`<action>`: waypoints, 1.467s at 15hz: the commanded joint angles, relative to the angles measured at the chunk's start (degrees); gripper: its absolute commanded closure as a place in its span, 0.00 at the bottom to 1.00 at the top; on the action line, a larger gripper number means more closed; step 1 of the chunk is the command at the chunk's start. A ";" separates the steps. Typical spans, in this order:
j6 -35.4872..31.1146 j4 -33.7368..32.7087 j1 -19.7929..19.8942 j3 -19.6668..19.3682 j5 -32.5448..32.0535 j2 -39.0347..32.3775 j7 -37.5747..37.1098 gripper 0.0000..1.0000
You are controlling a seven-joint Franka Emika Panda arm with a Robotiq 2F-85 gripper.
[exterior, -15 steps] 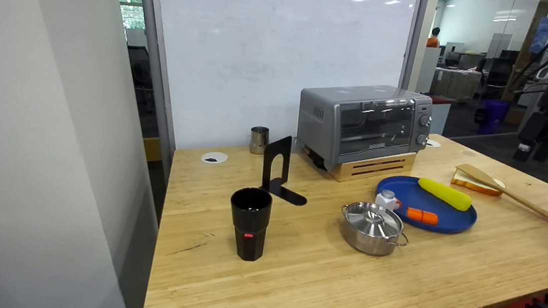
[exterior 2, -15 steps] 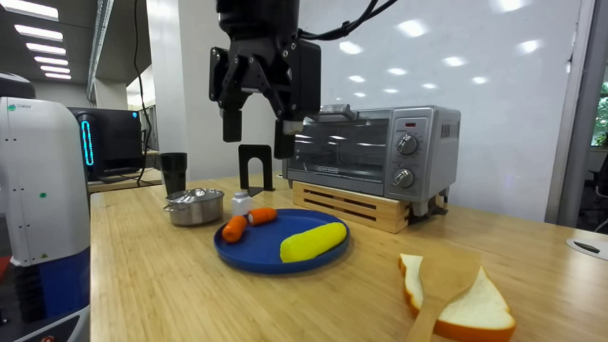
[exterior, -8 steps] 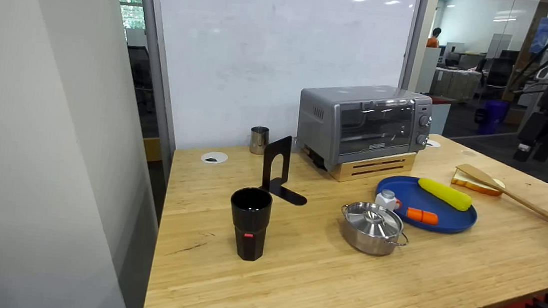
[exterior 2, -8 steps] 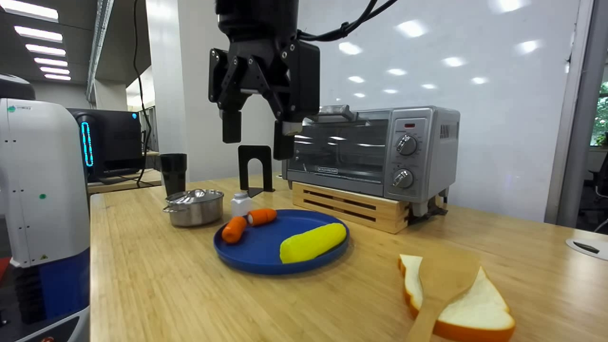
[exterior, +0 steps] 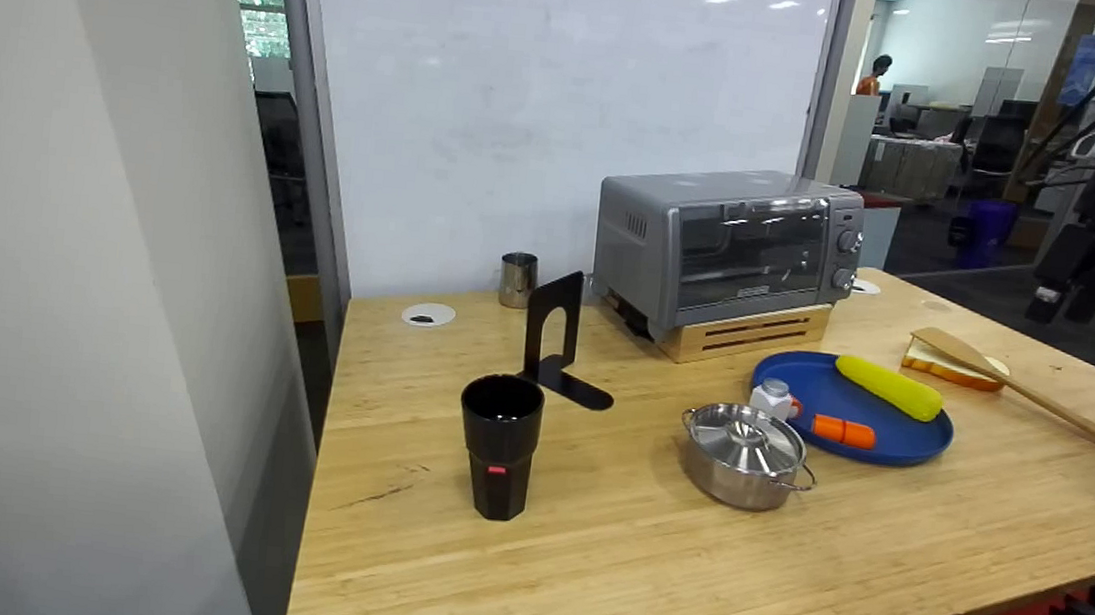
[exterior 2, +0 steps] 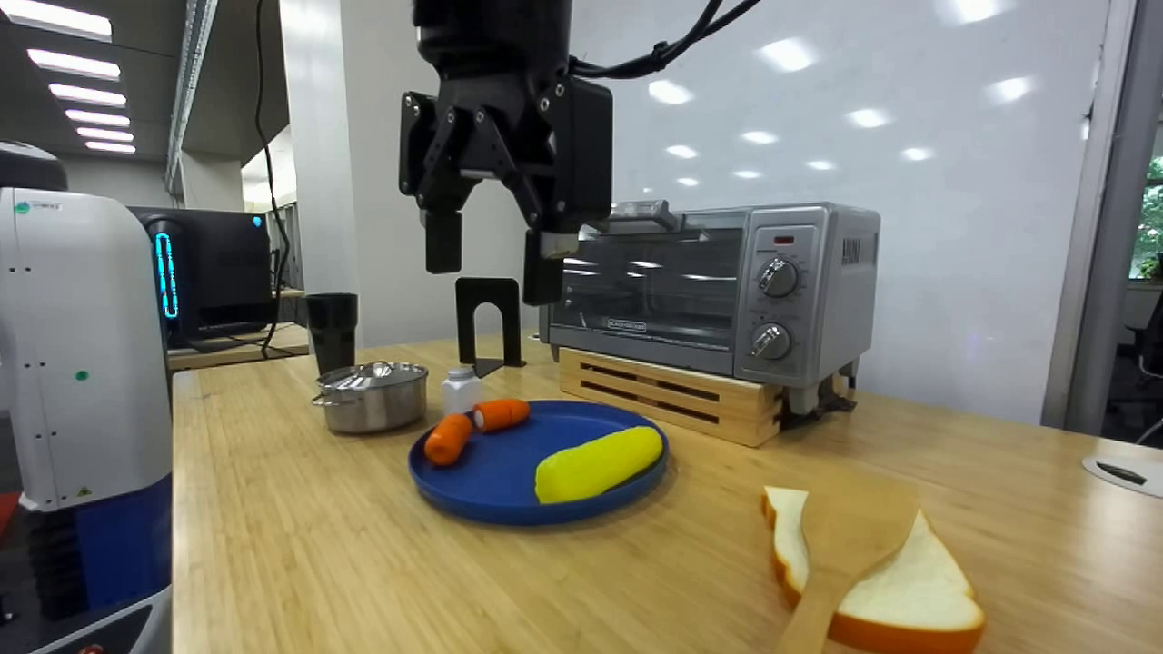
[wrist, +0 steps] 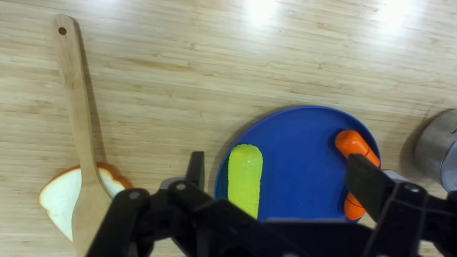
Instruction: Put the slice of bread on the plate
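The slice of bread [exterior 2: 927,595] lies flat on the table with a wooden spatula [exterior 2: 854,527] resting across it and hiding part of it. The bread is at the lower left in the wrist view [wrist: 60,198], apart from the plate. The dark blue plate [exterior 2: 504,481] holds a yellow elongated piece [exterior 2: 600,463] and orange carrot-like pieces [exterior 2: 449,440]. My gripper [exterior 2: 493,284] is open and empty, well above the table. In the wrist view the plate [wrist: 296,157] shows between its fingers. The gripper also shows at the right of an exterior view [exterior: 1062,311].
A lidded steel pot [exterior 2: 377,401] and a white bottle [exterior 2: 462,391] stand beside the plate. A grey toaster oven [exterior 2: 809,291] sits on a slotted wooden stand [exterior 2: 672,395] behind it. A black bookend [exterior: 550,338], a black cup [exterior: 499,444] and a metal cup [exterior: 517,280] stand farther along.
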State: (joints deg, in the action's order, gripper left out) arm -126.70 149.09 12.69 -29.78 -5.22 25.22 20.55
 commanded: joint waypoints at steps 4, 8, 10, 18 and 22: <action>-3.44 -3.90 0.75 -2.46 5.40 -8.63 7.02 0.00; -8.11 -7.19 0.54 -4.28 8.23 -17.27 10.98 0.00; -9.42 -9.06 0.91 -3.75 9.03 -21.37 11.64 0.00; -6.89 -14.88 5.56 1.61 5.05 -30.96 9.87 0.00; -7.91 -13.87 8.21 2.36 0.67 -30.88 8.11 0.00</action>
State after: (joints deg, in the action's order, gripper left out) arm -135.13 135.71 17.76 -29.20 -1.77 -5.12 29.83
